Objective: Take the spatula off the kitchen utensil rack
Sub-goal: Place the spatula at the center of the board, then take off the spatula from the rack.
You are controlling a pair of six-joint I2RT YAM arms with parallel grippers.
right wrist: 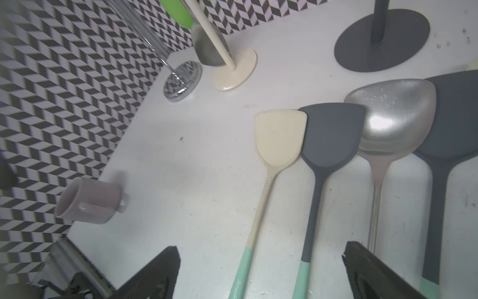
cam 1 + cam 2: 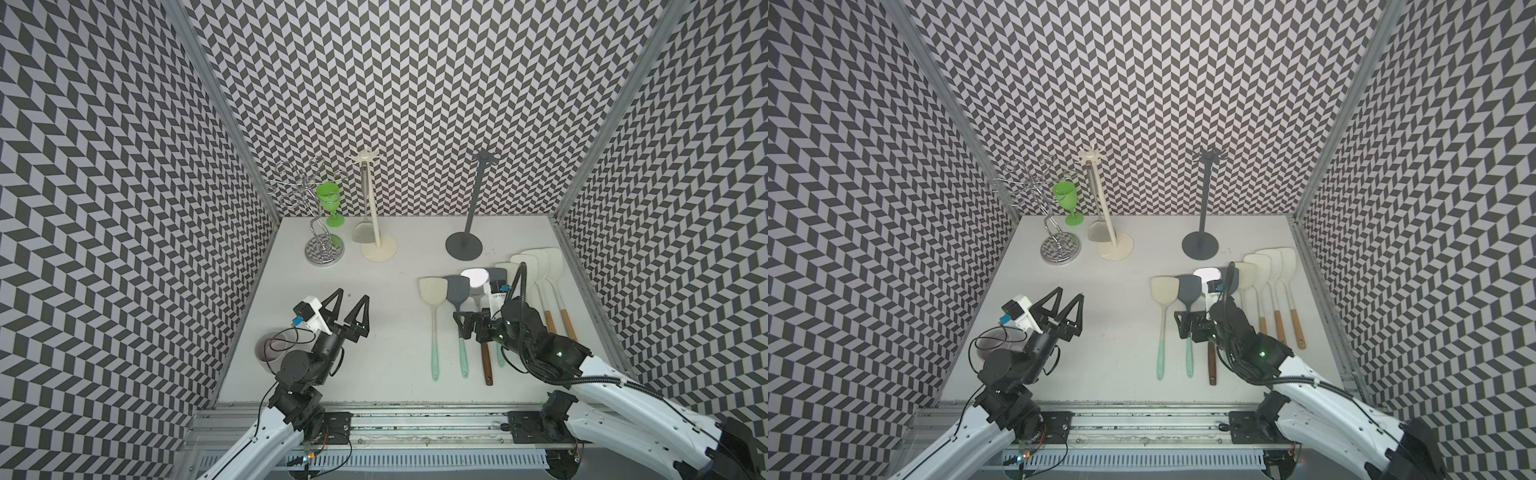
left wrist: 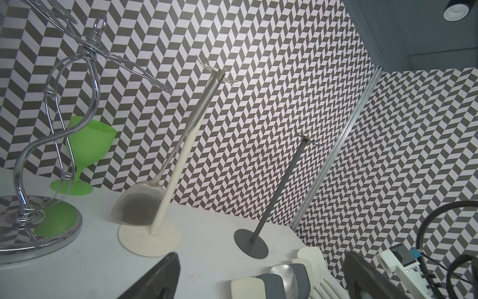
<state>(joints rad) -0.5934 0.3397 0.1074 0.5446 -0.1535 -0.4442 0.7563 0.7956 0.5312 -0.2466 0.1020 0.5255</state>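
A metal spatula (image 2: 360,232) (image 2: 1096,232) (image 3: 137,207) hangs by its handle from the top of the cream kitchen utensil rack (image 2: 375,212) (image 2: 1105,212) (image 3: 181,160) at the back left, its blade just above the rack's round base. My left gripper (image 2: 352,294) (image 2: 1069,293) (image 3: 261,255) stands open over the table's left middle, pointing toward the rack and well short of it. My right gripper (image 2: 467,326) (image 2: 1187,326) (image 1: 260,247) is open low over the right side, nothing in it. Below it two mint-handled spatulas (image 1: 279,139) lie flat.
An empty grey rack (image 2: 464,245) stands at the back right. A chrome wire glass holder (image 2: 324,249) and a green goblet (image 2: 330,199) stand left of the cream rack. Several spatulas (image 2: 540,266) lie in a row at the right. A mauve mug (image 1: 88,204) lies near the left wall.
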